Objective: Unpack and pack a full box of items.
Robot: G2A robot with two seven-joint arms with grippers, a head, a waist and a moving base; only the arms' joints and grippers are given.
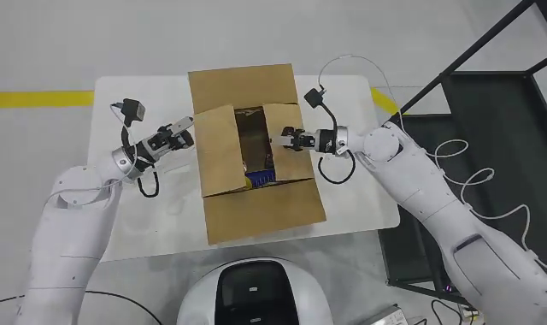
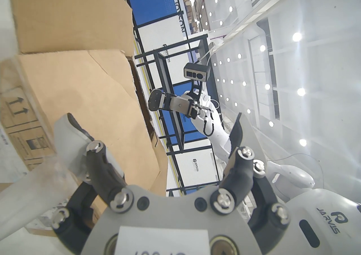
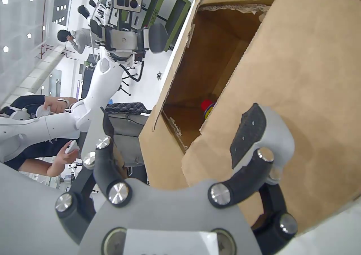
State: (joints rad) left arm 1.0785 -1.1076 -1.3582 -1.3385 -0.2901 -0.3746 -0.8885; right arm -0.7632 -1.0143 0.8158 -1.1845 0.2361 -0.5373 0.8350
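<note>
Box dead centre on the white surface, plain brown corrugated card, top opened up. Flaps at 12 and 6 o'clock lie folded right out. The left flap and right flap lean in over the mouth, leaving a dark slot between them. Down in there, toward 6 o'clock, a blue pack peeks out, and the right wrist view catches a red cap near the bottom.

Left hand hangs at 9 o'clock, just beside the left flap, fingers spread wide with nothing in them. Right hand sits at 3 o'clock over the right flap, also spread and gripping nothing, its dark dimpled pads close to the card.

Looks to me like the job now is clearing those two side flaps. Best bet is to press each one near its free edge and push outward, both together so the light box doesn't skid. Carry them past the crease, because stiff card springs back. The edges are ragged and torn, matte and fibrous, and a pad could snag there.
</note>
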